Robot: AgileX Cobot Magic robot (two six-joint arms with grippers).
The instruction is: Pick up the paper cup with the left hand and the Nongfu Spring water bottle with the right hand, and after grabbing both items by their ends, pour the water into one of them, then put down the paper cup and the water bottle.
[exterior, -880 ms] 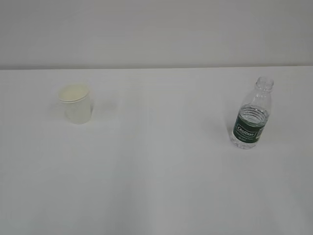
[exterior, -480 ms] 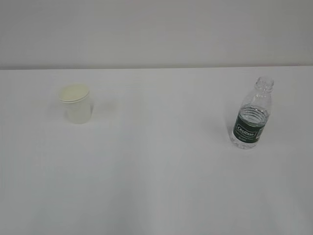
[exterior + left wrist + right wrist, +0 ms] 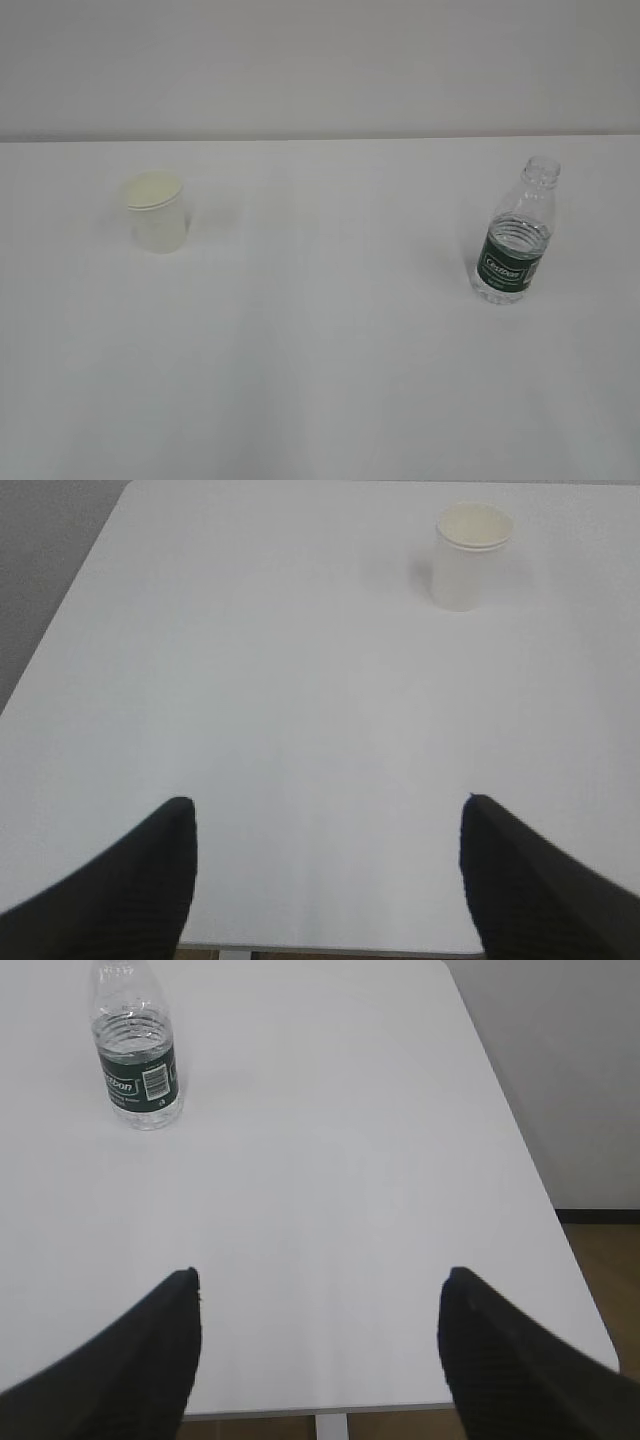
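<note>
Cup (image 3: pixel 156 212) stood far left on the desk (image 3: pixel 320 350), bottle (image 3: pixel 516 232) far right, well apart; both pincers, left (image 3: pixel 325 825) and right (image 3: pixel 320 1295), gaped wide, empty; cup likely light, crushable, best held low; bottle slippery, best gripped by its base.

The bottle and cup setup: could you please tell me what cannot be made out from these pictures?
- Exterior view: both arms lie outside the frame.
- Water bottle: label lettering too small and blurred; top cut off by the right wrist view's edge.
- Paper cup: bottom inside hidden by its own wall.
</note>
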